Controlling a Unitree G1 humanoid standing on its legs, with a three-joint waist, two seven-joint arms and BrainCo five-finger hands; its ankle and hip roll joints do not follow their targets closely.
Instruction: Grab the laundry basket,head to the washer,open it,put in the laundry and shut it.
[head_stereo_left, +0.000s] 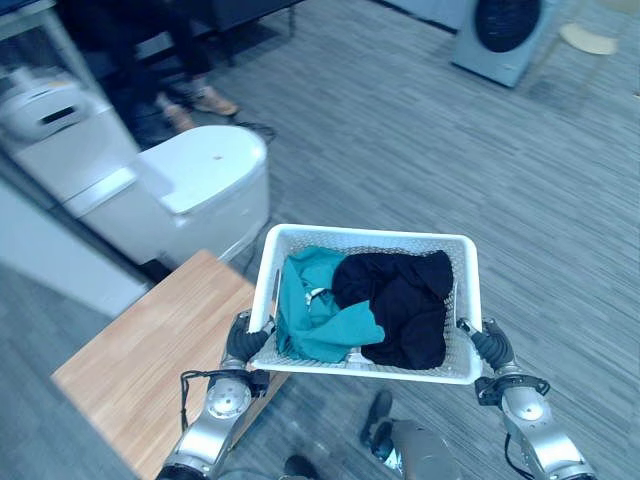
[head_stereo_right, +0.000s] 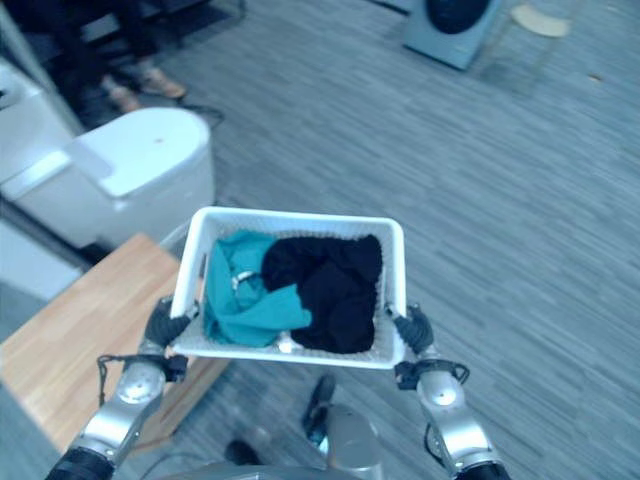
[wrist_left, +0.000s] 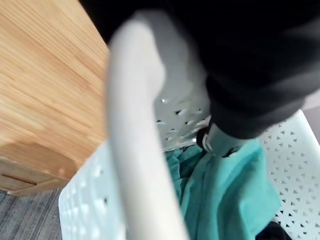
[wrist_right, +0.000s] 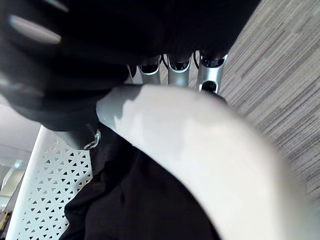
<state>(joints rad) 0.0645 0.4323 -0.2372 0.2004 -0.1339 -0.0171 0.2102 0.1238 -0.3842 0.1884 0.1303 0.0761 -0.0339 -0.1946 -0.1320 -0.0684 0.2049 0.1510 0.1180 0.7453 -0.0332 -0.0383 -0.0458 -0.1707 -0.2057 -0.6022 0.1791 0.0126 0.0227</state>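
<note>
The laundry basket (head_stereo_left: 366, 240) looks like white plastic — smooth on the rim, perforated with small triangular holes in the walls. In it lie soft matt cloth pieces, a teal garment (head_stereo_left: 315, 315) and a black garment (head_stereo_left: 400, 300). The table (head_stereo_left: 160, 360) shows light wood grain — the floor (head_stereo_left: 400, 130) is grey ribbed carpet.
</note>
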